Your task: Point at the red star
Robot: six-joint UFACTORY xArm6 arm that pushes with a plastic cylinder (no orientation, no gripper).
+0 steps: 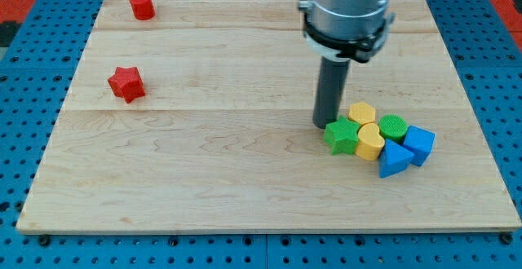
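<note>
Toward the view's left, the small red star-shaped block [126, 84] lay alone on the pale wooden tabletop [204, 179], a red cylinder-like block [142, 5] above it near the top edge. We had no jaws, only a rod. Our tip [324, 125] sat well apart, at the view's right, just beside the green star block [342, 136] in a cluster with two yellow blocks [366, 130], a green round block [392, 126] and two blue blocks [405, 151]. We judged pointing not yet begun; next would be a leftward slide across bare wood, nothing blocking.

A robotics lab: wooden board [245, 179] on blue perforated bench [24, 98], toy blocks [379, 138].
</note>
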